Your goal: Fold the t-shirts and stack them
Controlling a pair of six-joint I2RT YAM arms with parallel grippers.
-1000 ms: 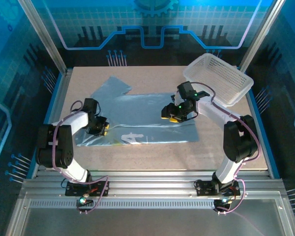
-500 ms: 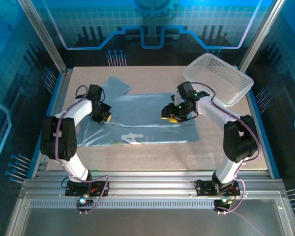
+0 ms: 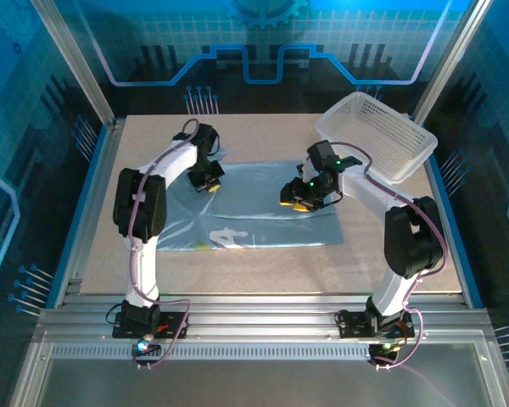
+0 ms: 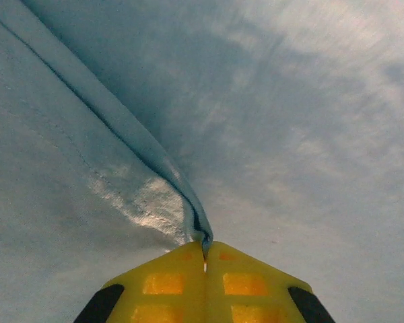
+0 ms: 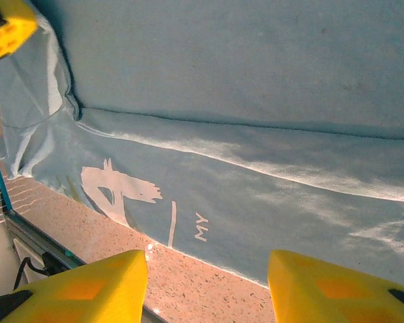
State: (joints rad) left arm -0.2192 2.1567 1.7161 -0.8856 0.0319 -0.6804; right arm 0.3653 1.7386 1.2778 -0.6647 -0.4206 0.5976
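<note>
The pale grey-blue t-shirt (image 3: 263, 208) lies spread across the middle of the table, its white print (image 3: 227, 237) near the front edge. My left gripper (image 3: 208, 178) is over the shirt's far left part and is shut on a raised fold of the cloth. In the left wrist view the yellow fingertips (image 4: 205, 250) pinch that ridge of t-shirt (image 4: 289, 134). My right gripper (image 3: 301, 197) hovers open over the shirt's right half. In the right wrist view its fingers (image 5: 87, 289) stand wide apart above the t-shirt (image 5: 256, 101) and the print (image 5: 114, 192).
A white lattice basket (image 3: 377, 136) sits tilted at the back right corner, close behind the right arm. Bare speckled table (image 3: 263, 271) runs in front of the shirt. Blue rails edge the table (image 3: 97, 195) on both sides.
My left gripper shut on a fold in the shirt's left part and moved away from the arm bases and to the right. The right arm stayed put.
</note>
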